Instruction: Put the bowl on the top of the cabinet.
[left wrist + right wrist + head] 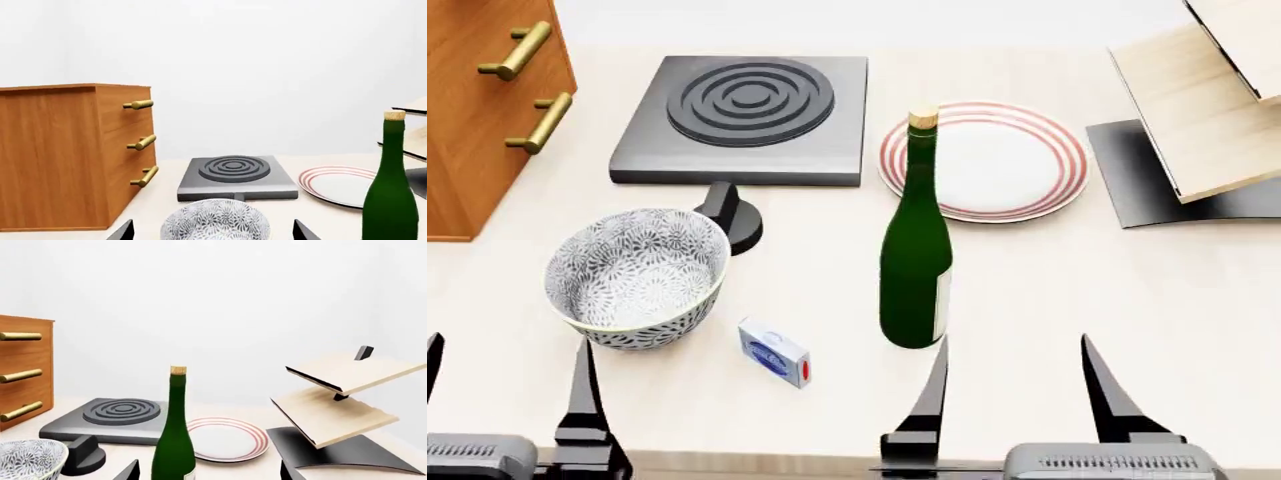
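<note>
The bowl [637,277], white with a grey leaf pattern, stands upright on the table front left, just ahead of my open, empty left gripper [507,385]. In the left wrist view the bowl [215,220] lies between the two dark fingertips [122,231]. The orange-brown cabinet [481,110] with brass handles stands at the far left; its flat top shows in the left wrist view [60,88]. My right gripper [1014,385] is open and empty near the front edge, just in front of a green bottle [916,250].
A dark hotplate [747,120] with its knob [731,215] sits behind the bowl. A red-rimmed white plate [988,160] lies to its right. A pale wood slanted rack [1208,100] stands far right. A small blue-and-white box [775,352] lies near the bowl.
</note>
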`<state>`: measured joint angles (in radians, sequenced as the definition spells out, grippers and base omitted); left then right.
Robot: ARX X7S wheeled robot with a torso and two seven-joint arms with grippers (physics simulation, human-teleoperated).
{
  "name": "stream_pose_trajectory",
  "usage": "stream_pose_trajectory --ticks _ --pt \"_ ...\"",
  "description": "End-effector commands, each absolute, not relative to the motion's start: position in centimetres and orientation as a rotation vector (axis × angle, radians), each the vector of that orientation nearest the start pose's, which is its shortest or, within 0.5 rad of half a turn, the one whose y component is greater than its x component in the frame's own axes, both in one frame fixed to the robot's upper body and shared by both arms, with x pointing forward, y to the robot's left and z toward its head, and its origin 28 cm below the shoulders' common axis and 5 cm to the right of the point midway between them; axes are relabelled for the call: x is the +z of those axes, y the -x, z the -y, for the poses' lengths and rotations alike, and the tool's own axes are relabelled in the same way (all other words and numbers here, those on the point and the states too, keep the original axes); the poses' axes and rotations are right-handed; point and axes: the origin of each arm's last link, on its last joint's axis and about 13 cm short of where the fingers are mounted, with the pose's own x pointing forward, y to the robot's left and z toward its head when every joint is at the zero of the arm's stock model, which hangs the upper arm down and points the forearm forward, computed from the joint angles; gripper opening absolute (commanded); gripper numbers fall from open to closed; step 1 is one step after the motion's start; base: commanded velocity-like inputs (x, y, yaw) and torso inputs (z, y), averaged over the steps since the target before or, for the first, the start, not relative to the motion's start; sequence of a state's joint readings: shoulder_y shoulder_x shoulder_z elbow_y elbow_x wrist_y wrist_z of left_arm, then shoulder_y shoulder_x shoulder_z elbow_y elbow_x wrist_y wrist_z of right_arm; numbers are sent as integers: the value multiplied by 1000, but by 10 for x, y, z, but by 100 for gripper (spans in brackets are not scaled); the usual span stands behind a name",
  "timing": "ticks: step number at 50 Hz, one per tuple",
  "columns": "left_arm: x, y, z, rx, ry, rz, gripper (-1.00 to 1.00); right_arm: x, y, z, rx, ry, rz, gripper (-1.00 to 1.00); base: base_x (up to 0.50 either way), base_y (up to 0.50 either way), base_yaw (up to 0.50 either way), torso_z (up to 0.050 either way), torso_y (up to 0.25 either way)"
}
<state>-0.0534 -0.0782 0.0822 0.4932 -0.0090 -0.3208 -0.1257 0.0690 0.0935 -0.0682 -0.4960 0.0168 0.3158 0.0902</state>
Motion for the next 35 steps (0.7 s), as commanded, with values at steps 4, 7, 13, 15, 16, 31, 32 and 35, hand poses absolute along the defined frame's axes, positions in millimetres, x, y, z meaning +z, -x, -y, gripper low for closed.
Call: stream_pose_trajectory --ticks 4,7,13,15,16,31,32,35 --pt "122 -207 -203 44 -61 273 100 126 -211 99 -7 72 290 100 0 0 0 0 0" --pt "122 -207 -203 44 -60 272 100 125 -212 99 -9 71 290 100 0 0 0 0 0" --pt "122 -207 -203 45 -62 272 100 123 -212 99 -7 62 282 100 0 0 0 0 0" --pt "122 -207 -203 46 -61 272 100 124 -211 99 -6 58 283 100 0 0 0 0 0" --pt "122 -207 -203 46 -61 272 100 124 -211 99 -6 58 284 100 0 0 0 0 0" --pt "122 -207 -203 44 -59 275 100 122 -212 99 7 71 287 100 0 139 0 0 0" --pt "122 -207 -203 45 -60 275 100 122 -212 99 7 65 286 100 0 500 0 0 0" --pt "122 -206 -203 45 -60 274 100 123 -212 100 3 54 287 100 0 500 0 0 0"
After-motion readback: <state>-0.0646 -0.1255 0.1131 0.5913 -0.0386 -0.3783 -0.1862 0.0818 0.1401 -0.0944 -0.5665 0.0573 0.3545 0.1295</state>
